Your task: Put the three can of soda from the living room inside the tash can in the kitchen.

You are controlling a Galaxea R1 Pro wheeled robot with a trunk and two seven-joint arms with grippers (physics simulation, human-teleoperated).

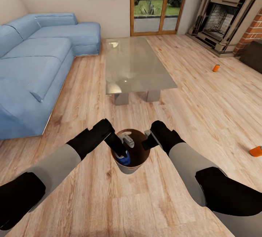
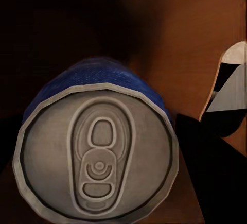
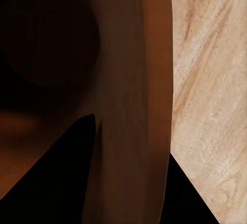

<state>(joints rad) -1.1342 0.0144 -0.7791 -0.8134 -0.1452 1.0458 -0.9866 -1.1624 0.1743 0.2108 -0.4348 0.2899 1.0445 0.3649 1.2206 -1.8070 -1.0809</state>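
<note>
Blue can (image 1: 123, 158) inside bin (image 1: 128, 167) | left hand (image 1: 121, 152) grips it | right hand (image 1: 150, 140) pinches rim | hasty lift topples bin

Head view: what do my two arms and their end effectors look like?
Both arms have light grey forearm sleeves with matte black wrist and elbow housings. The left end effector and right end effector are black with pale grey finger parts. No cables or markings show.
</note>
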